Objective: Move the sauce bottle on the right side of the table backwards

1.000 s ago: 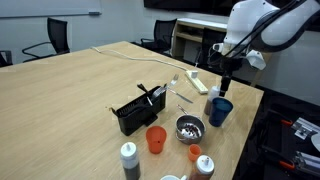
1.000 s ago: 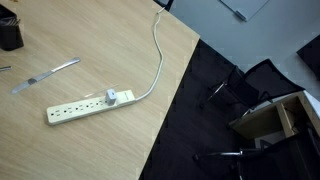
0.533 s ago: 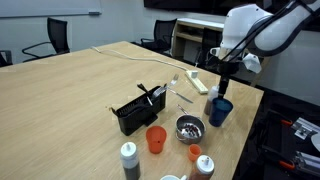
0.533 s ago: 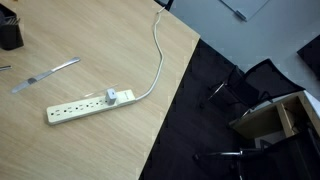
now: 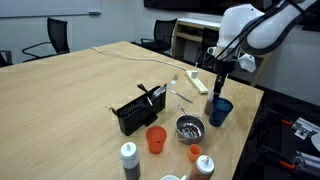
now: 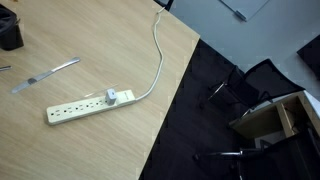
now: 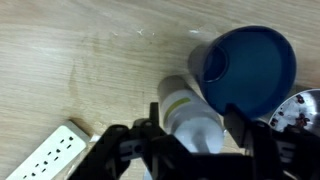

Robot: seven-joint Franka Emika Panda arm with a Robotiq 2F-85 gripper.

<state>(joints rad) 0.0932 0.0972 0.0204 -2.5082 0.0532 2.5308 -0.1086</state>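
The hand (image 7: 195, 150) is spread wide, its dark fingers (image 7: 128, 148) standing on either side of the bottle (image 7: 190, 115) with a gap showing on each side, so nothing is gripped. In an exterior view the hand (image 5: 222, 76) hangs straight down just above the bottle (image 5: 212, 101).

The bottle is white above, with a green-yellow band, slim and upright. The wrist view looks down on its rounded top, so the body is foreshortened and its lower part shows beyond the top. It stands near the right edge of the desk (image 5: 70, 90), just beside a dark blue cup (image 7: 248, 70). Whether the two touch cannot be told. In the exterior view it is only a small sliver, white above and brown below, about as tall as the cup (image 5: 220, 111).

A white power strip (image 7: 50, 155) lies close by, cut off at the lower left of the wrist view. A metal bowl (image 7: 300, 110) is cut off at the right edge.

The other exterior view shows the whole power strip (image 6: 85, 107) and its cable (image 6: 158, 60), but neither the hand nor the bottle.
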